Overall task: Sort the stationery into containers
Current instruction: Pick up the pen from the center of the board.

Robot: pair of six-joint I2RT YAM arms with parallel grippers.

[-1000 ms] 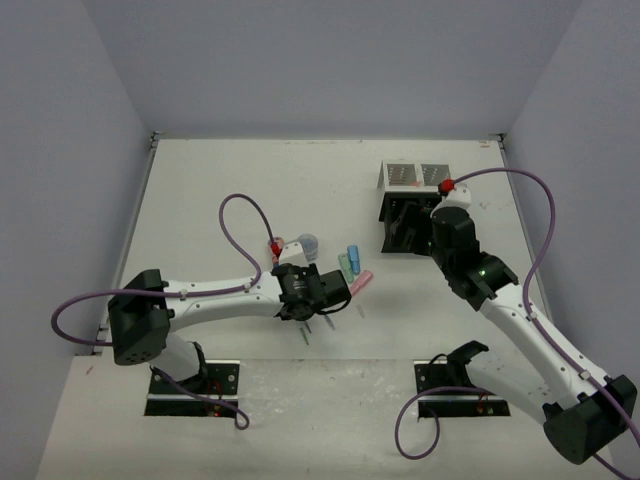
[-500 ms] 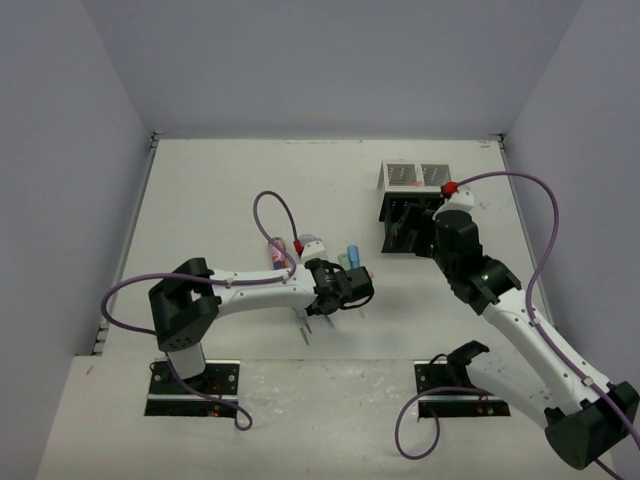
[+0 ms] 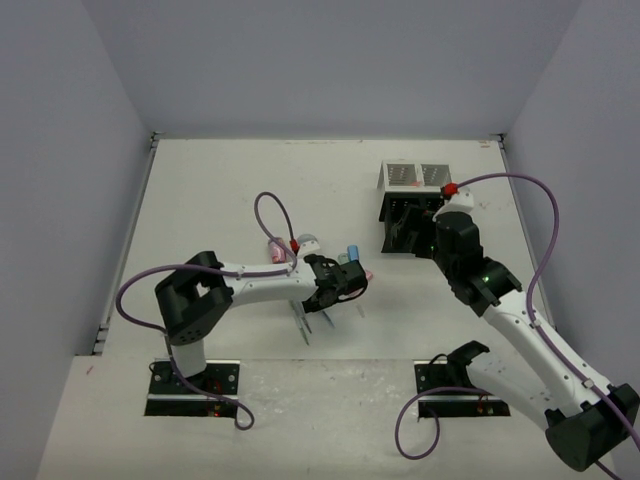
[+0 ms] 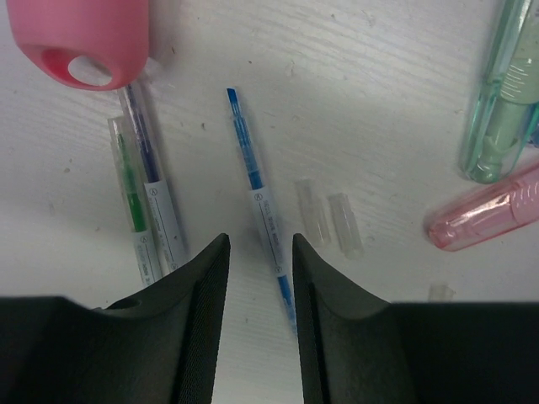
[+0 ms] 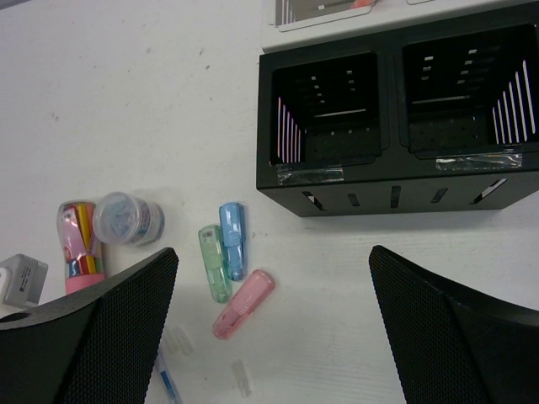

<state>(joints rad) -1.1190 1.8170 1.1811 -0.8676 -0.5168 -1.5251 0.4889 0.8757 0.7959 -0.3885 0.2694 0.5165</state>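
Top external, left gripper point(image 3: 340, 285): low over the loose stationery at mid-table point(image 3: 200, 200).
Top external, right gripper point(image 3: 418, 228): above the black organiser point(image 3: 398, 232), which sits just in front of the white organiser point(image 3: 412, 175).
Left wrist, fingers point(image 4: 198, 286): parted by a narrow gap and clamping nothing. They straddle the lower end of the blue pen point(image 4: 257, 189).
Left wrist, pens: the blue pen lies flat on the table. A green pen point(image 4: 130, 189) and a purple pen point(image 4: 152, 160) lie side by side to its left.
Left wrist, other items: two clear caps point(image 4: 345, 223) lie just right of the blue pen. A green marker point(image 4: 497, 118) and a pink marker point(image 4: 488, 219) lie further right.
Right wrist, fingers point(image 5: 93, 337): spread wide and holding nothing.
Right wrist, containers: both compartments of the black organiser show nothing inside.
Right wrist, stationery: a blue marker point(image 5: 233, 240), the green marker and the pink marker are clustered in front of the black organiser. A round pot point(image 5: 126, 219) sits to their left, touching a pink-based tube point(image 5: 77, 244).
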